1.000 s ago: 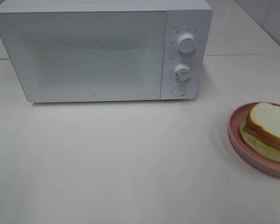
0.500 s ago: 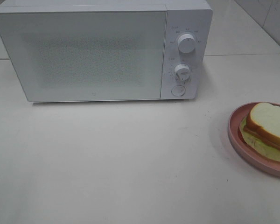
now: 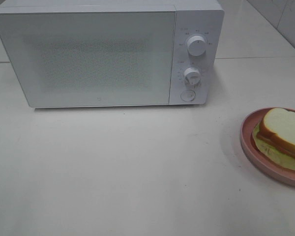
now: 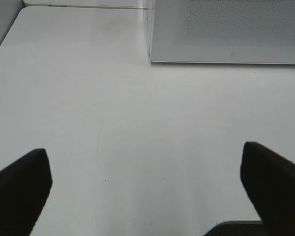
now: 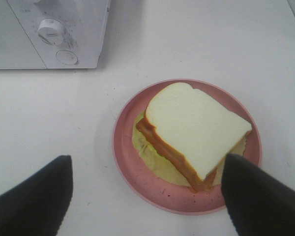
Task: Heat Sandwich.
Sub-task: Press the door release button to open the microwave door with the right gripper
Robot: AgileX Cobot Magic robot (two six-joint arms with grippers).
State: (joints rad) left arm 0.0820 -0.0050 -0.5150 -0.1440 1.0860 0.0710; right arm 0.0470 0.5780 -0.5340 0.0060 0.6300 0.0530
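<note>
The sandwich (image 5: 196,132): square white bread, tan crust, reddish filling, pale lettuce.

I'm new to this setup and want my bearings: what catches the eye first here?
First the big white microwave at the back of the table, its door shut and two knobs on its right panel. Then the sandwich, white bread over reddish filling and lettuce, lying on a pink plate at the right of the high view, apart from the microwave.
</note>
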